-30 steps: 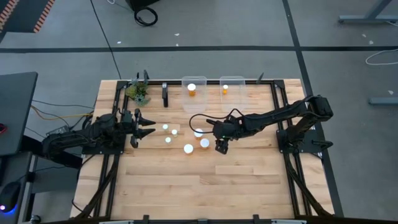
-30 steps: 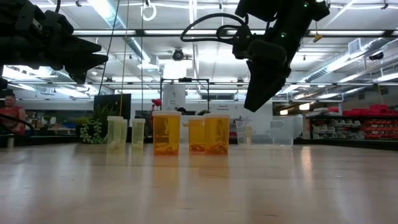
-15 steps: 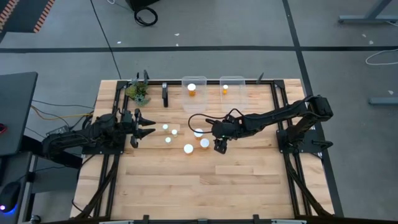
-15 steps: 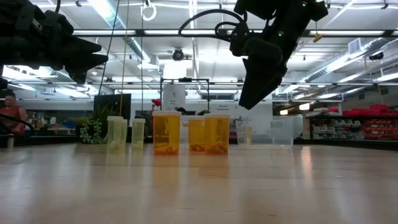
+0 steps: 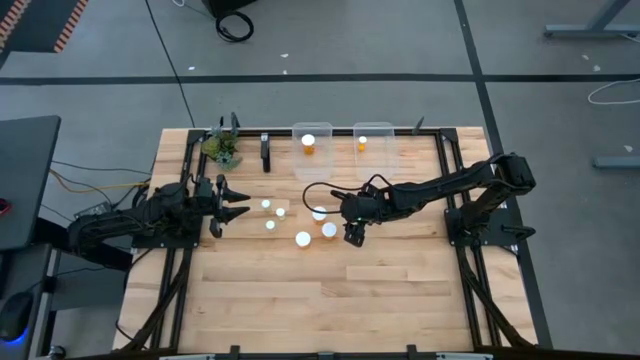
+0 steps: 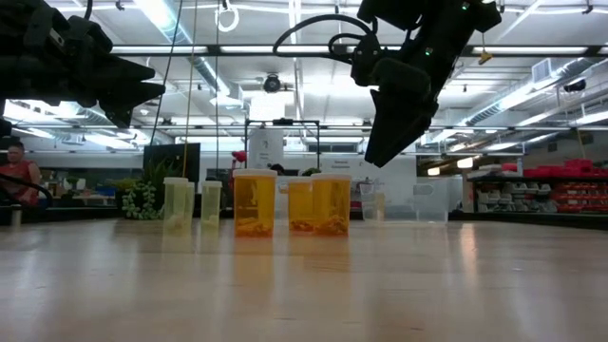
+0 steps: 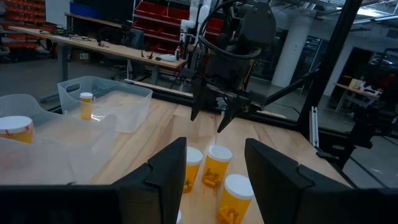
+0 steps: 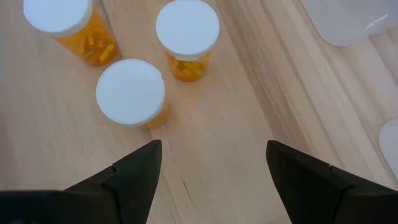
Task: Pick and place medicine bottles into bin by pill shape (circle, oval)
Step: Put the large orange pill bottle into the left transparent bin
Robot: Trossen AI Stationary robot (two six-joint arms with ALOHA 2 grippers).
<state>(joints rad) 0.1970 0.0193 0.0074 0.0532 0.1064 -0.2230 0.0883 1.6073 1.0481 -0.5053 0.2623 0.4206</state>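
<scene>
Several orange pill bottles with white caps stand upright on the table's middle. Three form a group [image 5: 319, 212], [image 5: 329, 230], [image 5: 303, 238], seen from above in the right wrist view [image 8: 130, 93], [image 8: 187, 37], [image 8: 58, 22]. Others stand further left [image 5: 266, 206], [image 5: 270, 224]. My right gripper [image 5: 352, 237] is open and empty, above the table just right of the group [image 6: 388, 142]. My left gripper [image 5: 238, 207] is open and empty, raised left of the bottles [image 7: 214, 168].
Two clear bins [image 5: 298, 170], [image 5: 385, 165] stand at the far edge, each with one bottle inside [image 5: 309, 143], [image 5: 362, 143]. A small green plant [image 5: 222, 147] and a black object [image 5: 265, 152] stand at the far left. The near half is bare wood.
My right gripper has shifted a little toward the table's left, nearer the group of three bottles, staying above the table. The bottles have not moved.
</scene>
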